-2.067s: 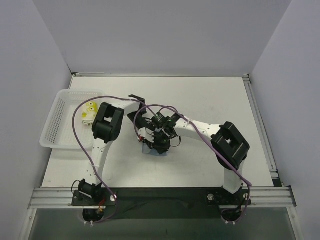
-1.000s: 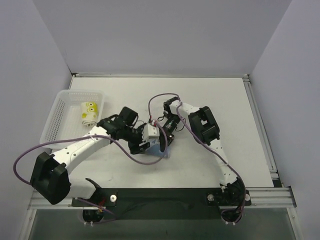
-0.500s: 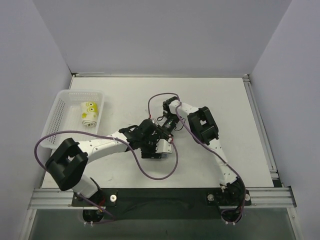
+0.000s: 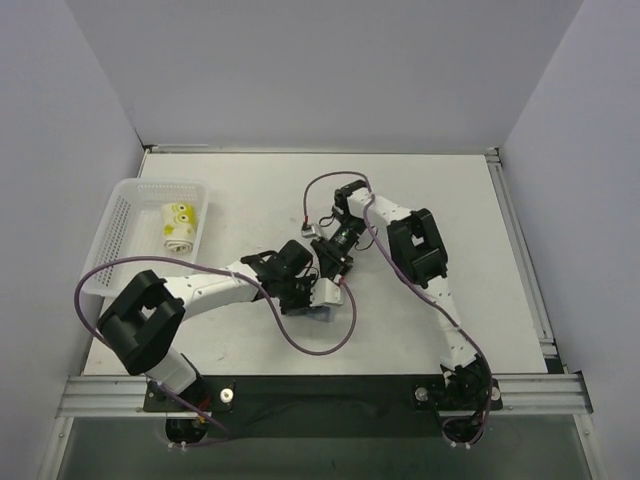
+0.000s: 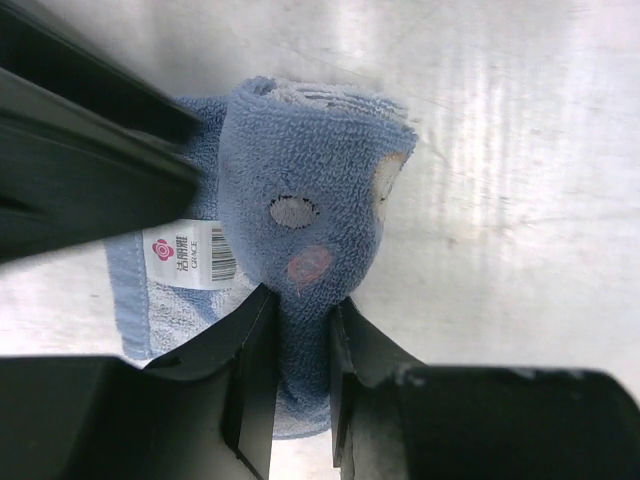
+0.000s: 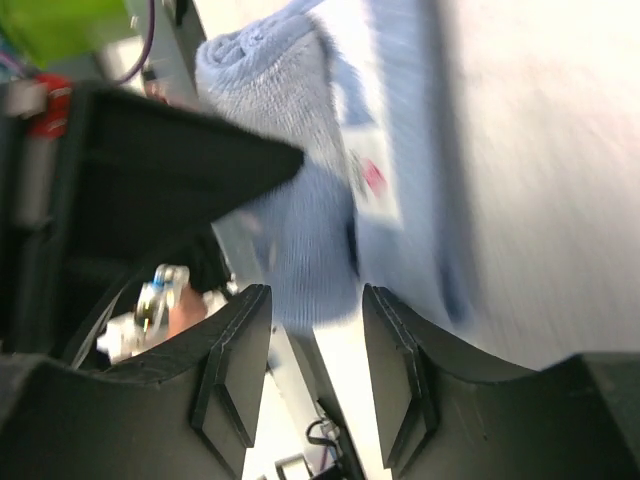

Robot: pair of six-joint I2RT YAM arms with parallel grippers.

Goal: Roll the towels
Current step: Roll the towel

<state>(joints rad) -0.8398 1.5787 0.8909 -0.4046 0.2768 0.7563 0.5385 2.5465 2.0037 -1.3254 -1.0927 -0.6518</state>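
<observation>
Wind blue towel [image 5: 300,160] tight and even with left gripper [image 5: 300,310] clamped shut on it; move right gripper [image 6: 312,295] away from towel, open and empty.

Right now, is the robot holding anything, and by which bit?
The left hand pinches the blue towel by its rolled-up end. The right hand is moving away from it, open and empty.

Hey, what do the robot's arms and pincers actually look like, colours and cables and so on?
Both the left arm and right arm have slim white links joined by chunky black joint housings. A thin purple cable loops along each. The left pincer and right pincer have flat matte black fingers.
</observation>
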